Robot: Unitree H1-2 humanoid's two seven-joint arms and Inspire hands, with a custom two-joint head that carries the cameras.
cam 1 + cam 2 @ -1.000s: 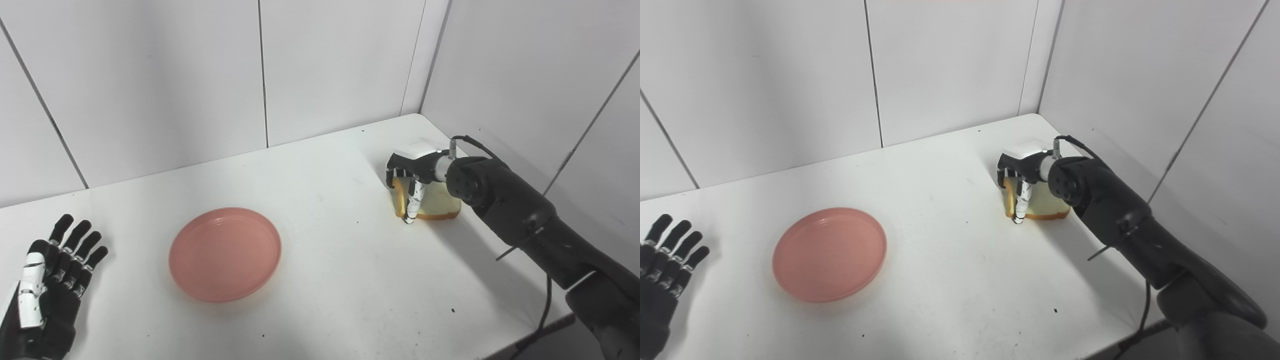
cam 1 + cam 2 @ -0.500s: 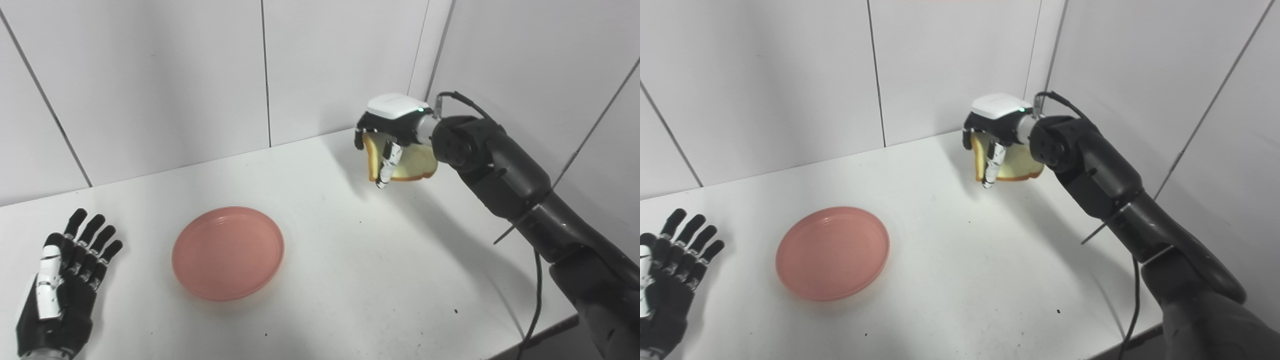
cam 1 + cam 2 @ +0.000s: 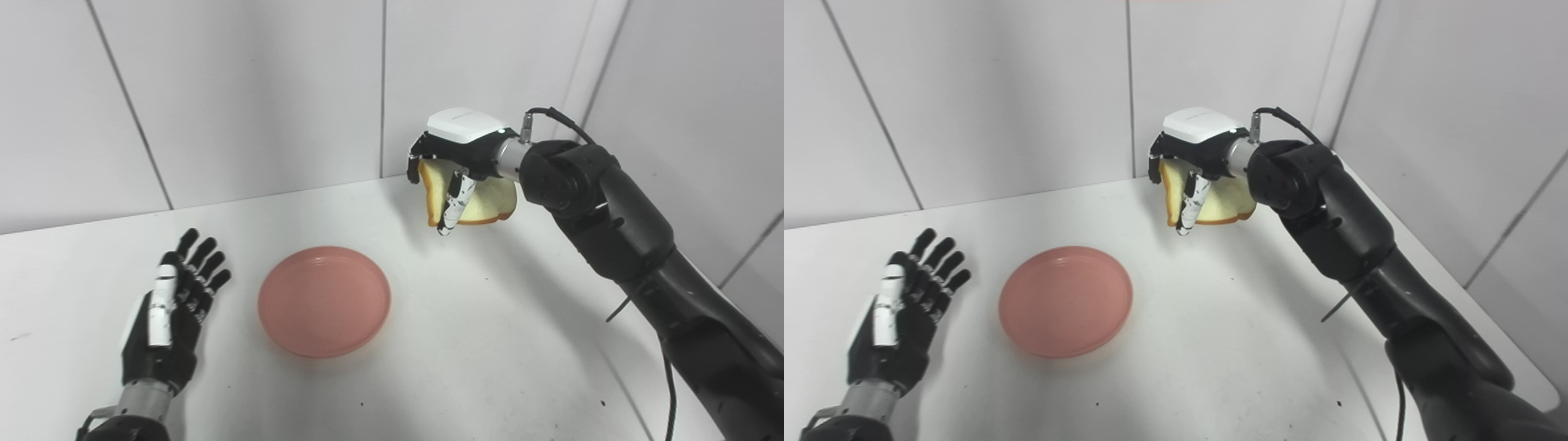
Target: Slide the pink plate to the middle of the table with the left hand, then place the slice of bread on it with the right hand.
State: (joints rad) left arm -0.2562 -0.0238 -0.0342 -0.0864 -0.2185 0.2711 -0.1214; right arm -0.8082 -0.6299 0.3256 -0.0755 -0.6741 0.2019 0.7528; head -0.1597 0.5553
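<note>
Bread carrying looks like the step in hand: the right hand grips the slice of bread in the air, beyond the pink plate and off to its right. The plate sits near the middle of the table, with the left hand lying beside it, fingers spread, holding nothing. Next, I judge, the slice must travel over the plate, come down and be released.

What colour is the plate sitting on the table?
The plate is a plain salmon pink with no pattern, clearest in the left eye view.
</note>
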